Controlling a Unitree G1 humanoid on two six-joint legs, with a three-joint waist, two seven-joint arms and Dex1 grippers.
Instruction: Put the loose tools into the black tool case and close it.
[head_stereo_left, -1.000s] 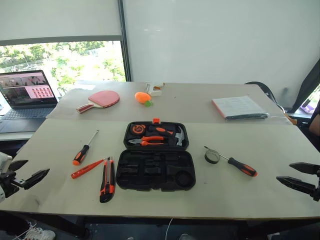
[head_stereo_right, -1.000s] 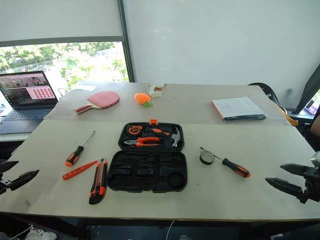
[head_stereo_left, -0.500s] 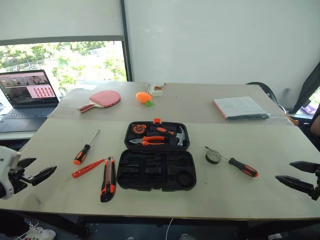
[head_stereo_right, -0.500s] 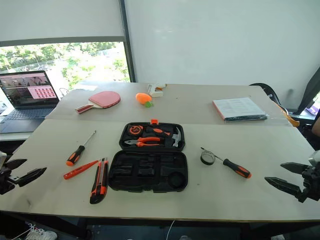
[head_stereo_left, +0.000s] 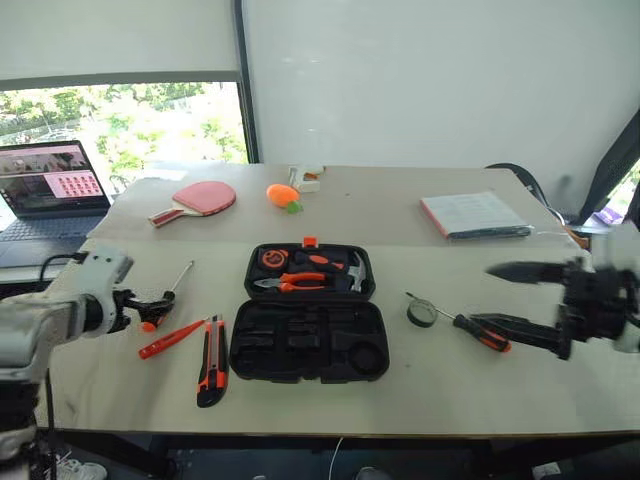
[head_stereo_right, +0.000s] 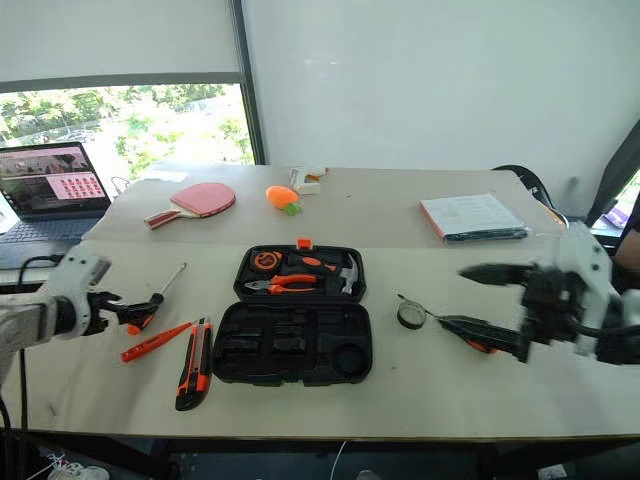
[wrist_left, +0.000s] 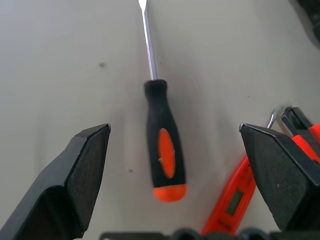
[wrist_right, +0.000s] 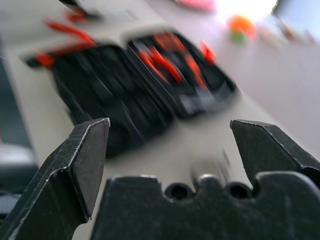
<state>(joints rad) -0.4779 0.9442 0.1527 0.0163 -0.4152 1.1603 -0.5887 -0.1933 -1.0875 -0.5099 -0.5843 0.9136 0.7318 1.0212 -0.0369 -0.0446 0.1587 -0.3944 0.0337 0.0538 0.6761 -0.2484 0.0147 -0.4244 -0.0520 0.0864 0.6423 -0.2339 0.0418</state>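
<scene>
Left gripper (wrist_left: 175, 145) hovers, fingers spread wide, over the black-and-orange handled screwdriver (wrist_left: 164, 150); right gripper (head_stereo_right: 480, 300), fingers apart, reaches across the table (head_stereo_left: 450, 380) towards the open black plastic tool case (head_stereo_left: 308, 322).

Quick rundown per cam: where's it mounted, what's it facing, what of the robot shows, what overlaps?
Left and right eye views: head, looking forward and down over the table; open tool case in the middle, left gripper and right gripper both show.
Left wrist view: on the left wrist, facing down at a black-and-orange screwdriver framed by its own open jaws.
Right wrist view: on the right wrist, facing across the table at the case, between its own open jaws.
Shared: the case shows in the eye views and the right wrist view; that screwdriver in the eye views and the left wrist view.
</scene>
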